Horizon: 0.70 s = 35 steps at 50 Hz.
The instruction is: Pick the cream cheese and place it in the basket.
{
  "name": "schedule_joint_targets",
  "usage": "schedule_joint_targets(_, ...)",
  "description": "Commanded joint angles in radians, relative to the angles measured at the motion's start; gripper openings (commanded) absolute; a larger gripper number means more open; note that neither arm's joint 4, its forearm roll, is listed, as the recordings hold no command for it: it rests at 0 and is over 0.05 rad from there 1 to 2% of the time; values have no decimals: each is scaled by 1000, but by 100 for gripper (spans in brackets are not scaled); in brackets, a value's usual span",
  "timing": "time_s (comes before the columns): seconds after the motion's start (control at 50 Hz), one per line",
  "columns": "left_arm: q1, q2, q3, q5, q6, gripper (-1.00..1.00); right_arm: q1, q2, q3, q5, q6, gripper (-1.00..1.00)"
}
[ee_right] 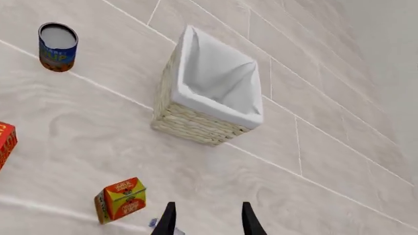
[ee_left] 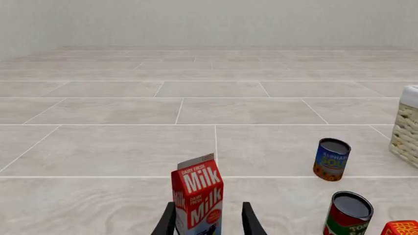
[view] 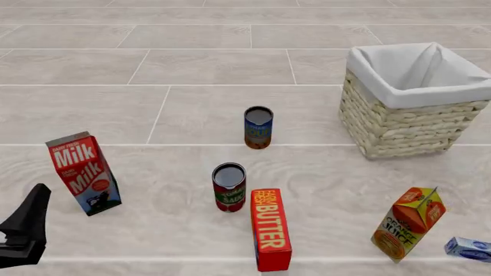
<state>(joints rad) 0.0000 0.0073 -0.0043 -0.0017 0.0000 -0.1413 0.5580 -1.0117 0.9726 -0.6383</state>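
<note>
The cream cheese (view: 470,249) lies flat on the table (view: 153,115) at the front view's far 4 o'clock edge, partly cut off by the frame. What shows of its long axis runs roughly from 10 to 4 o'clock, and a darker blue mark faces up. Just beside it, toward 9 o'clock, stands the orange juice carton (view: 408,223), upright. The basket (view: 414,123) sits well apart, toward 12 o'clock from the cream cheese, its white cloth lining open to the top.

In the right wrist view, the right gripper (ee_right: 205,220) has its fingers spread wide with nothing between them; a sliver of the pale blue box (ee_right: 153,223) shows just beside one finger, apart from it. The left gripper (ee_left: 207,223) is likewise parted, holding nothing, with the milk carton (view: 84,172) standing beyond the gap.

Near the table's middle stand a blue soup can (view: 259,127) and a red tomato can (view: 229,187), with the long butter box (view: 271,229) lying just beside the red can, its length running from 12 to 6 o'clock.
</note>
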Motion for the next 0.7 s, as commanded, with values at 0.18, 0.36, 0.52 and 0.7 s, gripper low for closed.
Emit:
schedule_joint_targets(0.18, 0, 0, 0, 0, 0, 100, -67, 112, -13, 161, -249, 100)
schedule_joint_targets(0.36, 0, 0, 0, 0, 0, 100, -89, 158, 36, 171, -307, 100)
schedule_joint_targets(0.52, 0, 0, 0, 0, 0, 100, -121, 192, 68, 122, -344, 100)
schedule_joint_targets(0.7, 0, 0, 0, 0, 0, 100, -165, 208, 119, 110, -418, 100)
